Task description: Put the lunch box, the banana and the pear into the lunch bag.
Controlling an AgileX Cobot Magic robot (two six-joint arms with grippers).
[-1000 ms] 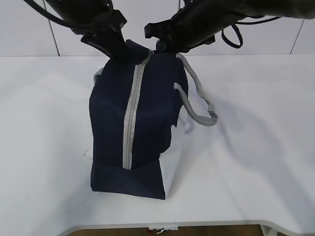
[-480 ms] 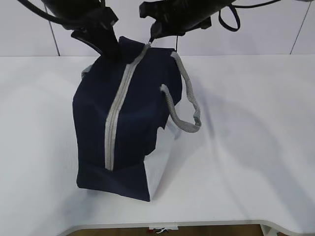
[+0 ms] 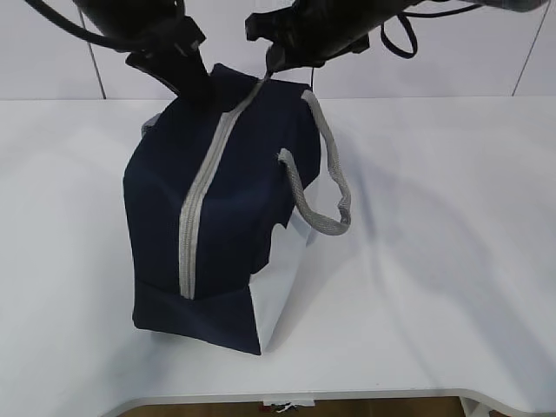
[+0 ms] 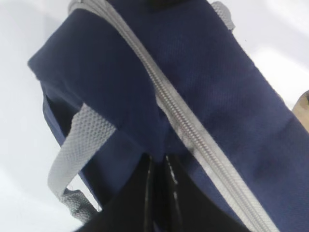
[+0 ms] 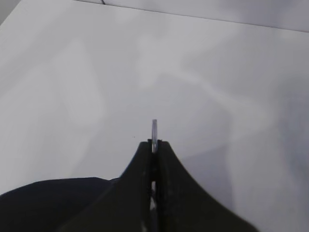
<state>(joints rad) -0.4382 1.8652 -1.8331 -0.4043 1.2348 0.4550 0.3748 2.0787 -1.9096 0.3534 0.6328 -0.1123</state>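
Note:
The navy lunch bag (image 3: pixel 234 200) stands on the white table with its grey zipper (image 3: pixel 198 200) running toward me, closed along the length I see. My left gripper (image 3: pixel 195 87) is shut on the bag's navy fabric at the far top end; in the left wrist view my left gripper (image 4: pixel 158 162) pinches a fold of the lunch bag (image 4: pixel 217 72) beside the zipper (image 4: pixel 193 130). My right gripper (image 3: pixel 271 65) is shut on the zipper's ring pull (image 5: pixel 154 129) at that same far end. The lunch box, the banana and the pear are out of view.
One grey webbing handle (image 3: pixel 321 187) hangs off the bag's right side, another handle (image 4: pixel 79 145) shows near my left fingers. White table (image 3: pixel 452 217) spreads around the bag, with its front edge close below the bag. A pale wall stands behind.
Both grippers rose a little with the bag's far end. The bag's near end swung left and it now slants more, with its top to the right of that end. Both grips stay the same.

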